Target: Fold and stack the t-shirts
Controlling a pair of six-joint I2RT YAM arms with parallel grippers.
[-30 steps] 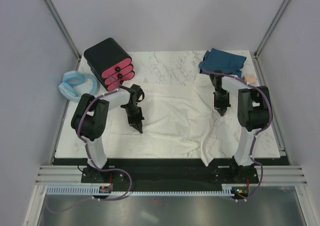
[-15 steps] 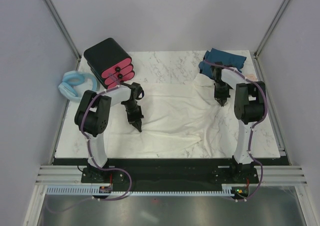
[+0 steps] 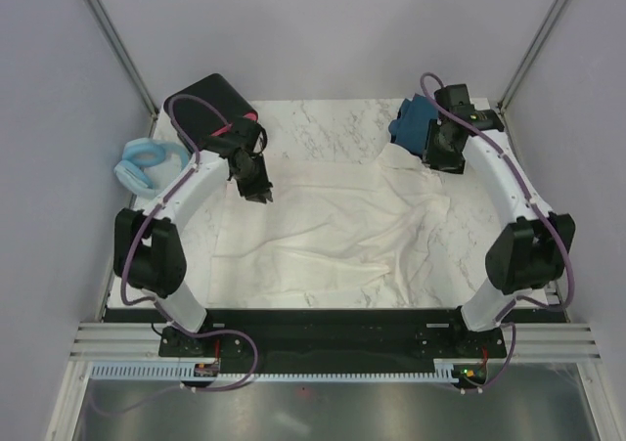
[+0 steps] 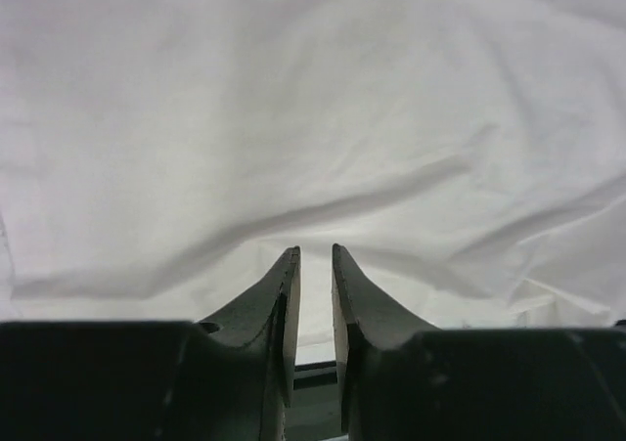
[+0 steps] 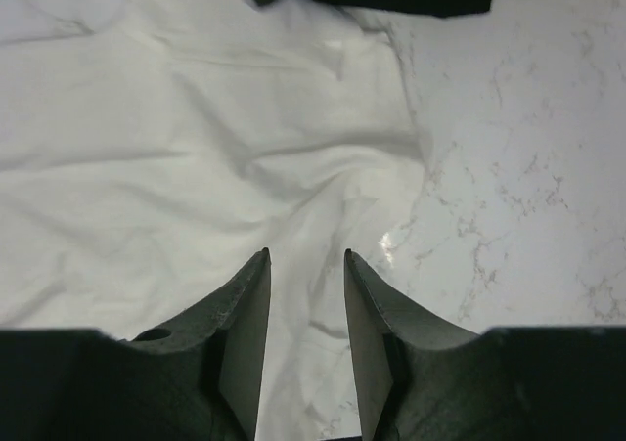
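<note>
1. We see the left gripper (image 3: 256, 189) reaching out over the far left part of the cream-white t-shirt (image 3: 323, 234), close to the shirt's far edge.
2. In the left wrist view its fingers (image 4: 284, 283) stand a narrow slit apart. The gap between them is bare, so the gripper is released and holds nothing.
3. Under those tips we see only softly creased white cloth. The tips hang well above it.
4. The right gripper (image 3: 445, 157) is at the far right corner of the same shirt, just beside the dark teal-blue t-shirt (image 3: 406, 126).
5. In the right wrist view its fingers (image 5: 252, 294) are spread clearly wider than the left pair, with nothing between them, so it too is released. Bunched white cloth lies below the gap, and bare marble shows to the right of it.
6. The right tips hang well above the cloth.
7. The cream-white t-shirt lies spread out and wrinkled across the middle of the marble table (image 3: 333, 128). Its near right part reaches the table's near edge.
8. The teal-blue t-shirt sits in a bunch at the far right corner of the table, partly hidden behind the right arm. It is touching or just beside the white shirt's far right corner.
9. At the far left corner we see a black box (image 3: 201, 109), and a pale blue padded ring (image 3: 145, 162) lies at the left edge of the table.
</note>
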